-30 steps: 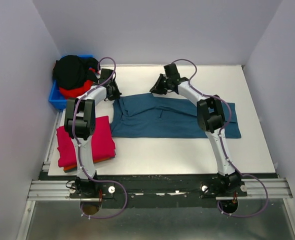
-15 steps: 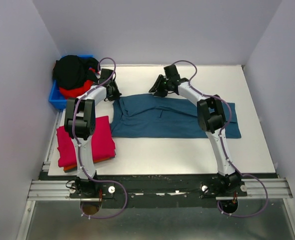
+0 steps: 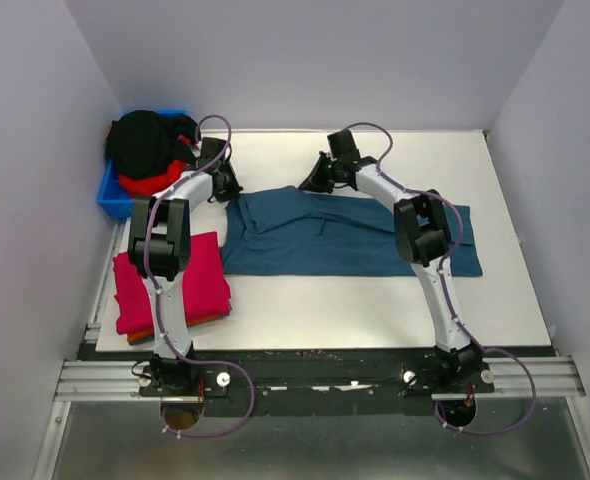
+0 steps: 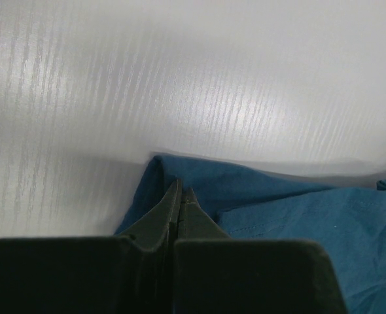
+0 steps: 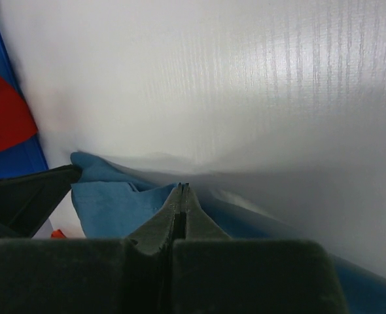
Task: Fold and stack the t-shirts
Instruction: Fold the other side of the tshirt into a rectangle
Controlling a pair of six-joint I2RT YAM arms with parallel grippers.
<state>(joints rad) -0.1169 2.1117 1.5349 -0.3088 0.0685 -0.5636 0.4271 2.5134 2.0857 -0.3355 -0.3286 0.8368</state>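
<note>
White tabletop (image 3: 325, 300) bears the teal shirt (image 3: 345, 240); our left gripper (image 4: 180, 193) and right gripper (image 5: 182, 189) are clenched, seemingly pinching its far edge.

Checked top, left wrist and right wrist views: nothing legible. No text, label, brand, number or sign to record.
</note>
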